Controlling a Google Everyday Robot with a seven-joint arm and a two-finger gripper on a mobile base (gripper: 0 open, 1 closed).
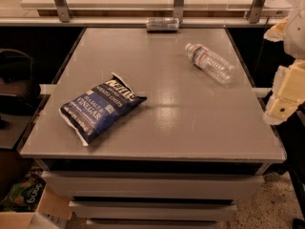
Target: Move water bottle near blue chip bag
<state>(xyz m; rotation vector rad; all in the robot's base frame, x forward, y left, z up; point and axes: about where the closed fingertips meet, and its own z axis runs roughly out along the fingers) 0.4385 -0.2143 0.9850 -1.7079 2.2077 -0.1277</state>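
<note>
The water bottle lies on its side at the right rear of the grey table, its white cap pointing to the back left. The blue chip bag lies flat at the front left of the table, far from the bottle. My gripper is at the right edge of the view, beyond the table's right side and to the right of the bottle, not touching anything.
A silver metal can lies on its side at the table's far edge. A shelf with metal posts runs behind. A dark chair stands at the left, and a cardboard box with a green bag sits on the floor.
</note>
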